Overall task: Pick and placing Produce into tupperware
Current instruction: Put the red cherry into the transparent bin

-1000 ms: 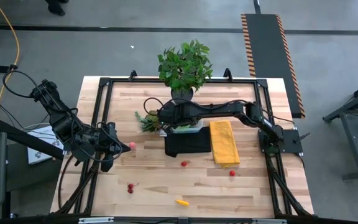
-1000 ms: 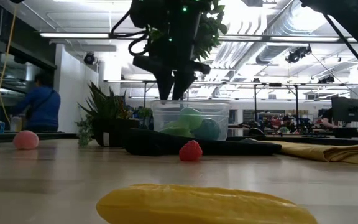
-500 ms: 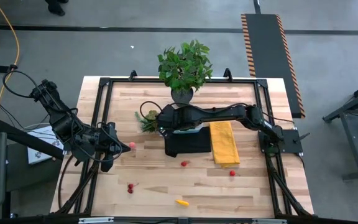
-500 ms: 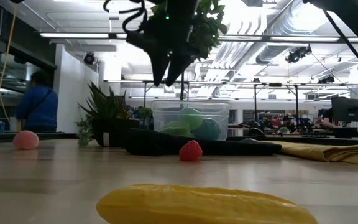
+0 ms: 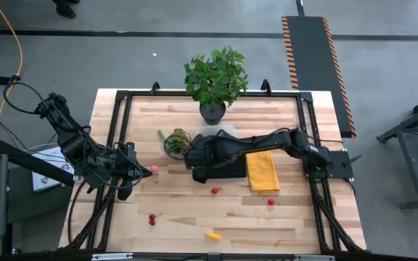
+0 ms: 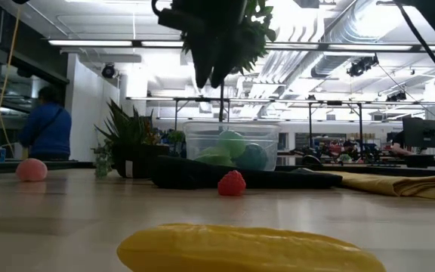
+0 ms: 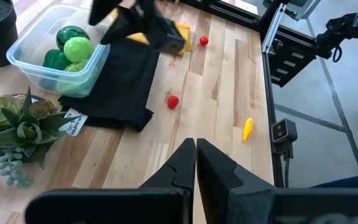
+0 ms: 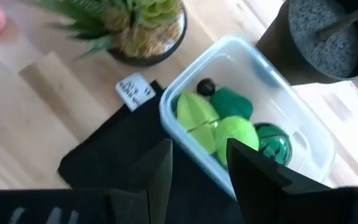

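Note:
The clear tupperware [image 8: 248,122] stands on the black cloth's far part [image 7: 120,84] and holds green produce: a dark striped ball [image 8: 272,144] and light green pieces [image 8: 216,127]. My right gripper [image 8: 197,152] hangs open above the black cloth just near of the box [image 6: 231,147], with nothing between its fingers; the high view shows it there too [image 5: 194,154]. Loose produce lies on the table: red berries [image 5: 215,191] [image 5: 271,201] [image 5: 152,217] and a yellow piece [image 5: 212,235]. My left gripper [image 7: 196,148] waits shut at the table's left side [image 5: 136,171].
A small spiky plant in a round pot [image 5: 174,141] stands left of the box, and a big potted plant [image 5: 216,76] stands behind it. A yellow cloth [image 5: 262,165] lies right of the black cloth. A pink ball [image 5: 153,170] lies by the left gripper.
My right gripper has risen from just above the tupperware and drawn back toward the table's near edge, over the black cloth, rolling slightly. Its fingers keep the same gap. The box and its produce stay in place.

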Controlling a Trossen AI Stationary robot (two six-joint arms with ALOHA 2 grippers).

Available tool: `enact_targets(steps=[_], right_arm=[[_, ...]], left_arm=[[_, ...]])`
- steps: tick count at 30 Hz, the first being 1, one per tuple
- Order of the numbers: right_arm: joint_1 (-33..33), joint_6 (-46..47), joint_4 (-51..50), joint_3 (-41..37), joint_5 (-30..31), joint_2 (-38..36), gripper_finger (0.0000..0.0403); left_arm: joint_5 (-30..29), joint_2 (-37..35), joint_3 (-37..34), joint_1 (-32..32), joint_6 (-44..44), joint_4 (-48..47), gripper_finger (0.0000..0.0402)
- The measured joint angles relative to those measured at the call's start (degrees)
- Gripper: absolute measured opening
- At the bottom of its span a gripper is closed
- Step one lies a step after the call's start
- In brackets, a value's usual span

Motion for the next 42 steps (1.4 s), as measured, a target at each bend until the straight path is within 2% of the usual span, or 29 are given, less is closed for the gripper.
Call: enact_targets(steps=[16, 21, 32, 37, 42], right_arm=[[9.36, 7.75, -13.83, 0.02, -0.74, 0.0, 0.0145], [12.39, 10.71, -14.0, 0.02, -1.42, -0.66, 0.0145], [17.76, 17.08, -13.96, -0.01, 0.5, -7.05, 0.0145], [19.99, 20.34, -13.93, -4.63, 0.73, -11.11, 0.0145], [22.67, 28.16, -14.02, -15.49, 0.3, -18.06, 0.0145]], left_arm=[[0.0, 0.0, 0.02, 0.01, -0.19, 0.37, 0.0005], [0.0, 0.0, 0.02, 0.0, -0.22, 0.42, 0.0005], [0.02, -0.02, 0.02, 0.0, -0.64, 1.26, 0.0005], [0.01, -0.02, 0.02, 0.01, -0.85, 1.77, 0.0005], [0.02, -0.02, 0.02, -0.01, -2.18, 1.75, 0.0006]])
